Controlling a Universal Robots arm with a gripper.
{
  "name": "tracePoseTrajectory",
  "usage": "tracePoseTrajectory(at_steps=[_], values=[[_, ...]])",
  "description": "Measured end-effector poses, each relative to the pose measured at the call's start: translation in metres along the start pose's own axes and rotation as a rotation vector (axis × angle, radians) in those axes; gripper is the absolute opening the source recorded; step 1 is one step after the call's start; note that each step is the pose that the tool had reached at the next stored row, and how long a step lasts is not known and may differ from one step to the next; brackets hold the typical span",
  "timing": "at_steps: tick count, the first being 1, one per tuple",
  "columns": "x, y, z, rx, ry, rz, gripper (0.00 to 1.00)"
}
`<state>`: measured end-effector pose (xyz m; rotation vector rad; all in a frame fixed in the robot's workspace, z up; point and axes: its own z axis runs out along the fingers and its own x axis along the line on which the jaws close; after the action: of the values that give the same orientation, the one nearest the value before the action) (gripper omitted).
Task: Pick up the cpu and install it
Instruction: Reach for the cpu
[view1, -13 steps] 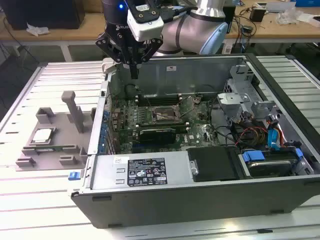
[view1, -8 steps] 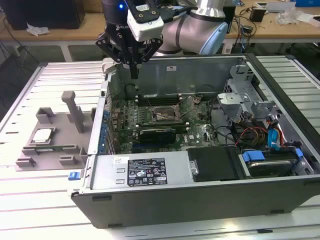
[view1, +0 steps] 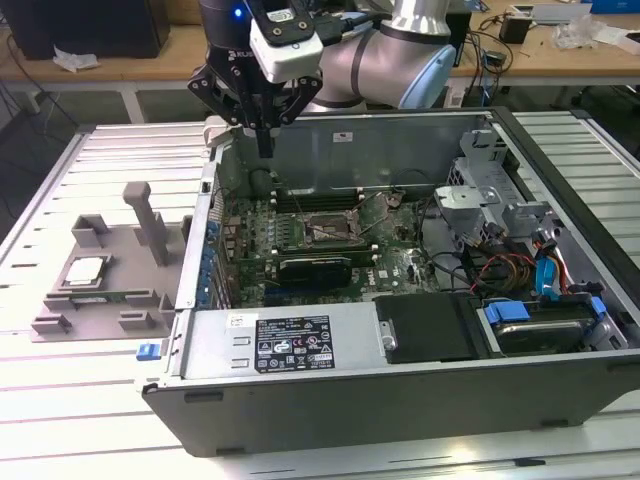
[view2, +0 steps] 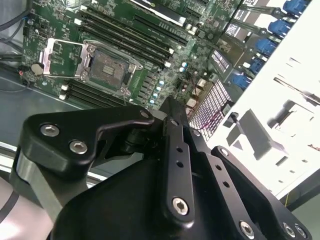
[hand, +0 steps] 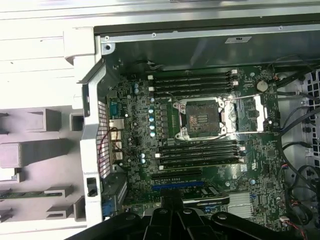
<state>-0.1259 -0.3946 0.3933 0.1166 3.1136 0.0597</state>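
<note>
On grey tray (view1: 128, 262), nine o'clock of case (view1: 400, 400): cpu (view1: 85, 270) likely light, stiff, fragile; take by opposite rims. Gripper (view1: 266, 146) pressed together, empty.

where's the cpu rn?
In the exterior view, the cpu lies on the grey tray at the exterior view's left, outside the computer case. The end effector hangs over the case's far edge, well apart from it.

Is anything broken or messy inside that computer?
Nothing looks broken or spilled. The CPU socket on the motherboard is open and empty. That fits the job: the cpu sits in the grey tray beside the computer case.
</note>
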Motion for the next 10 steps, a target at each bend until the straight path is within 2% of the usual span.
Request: tracePoseTrajectory(at_steps=[10], values=[[0.0194, -0.0015, -0.0005, 0.0001, 0.0, 0.0, 0.11]])
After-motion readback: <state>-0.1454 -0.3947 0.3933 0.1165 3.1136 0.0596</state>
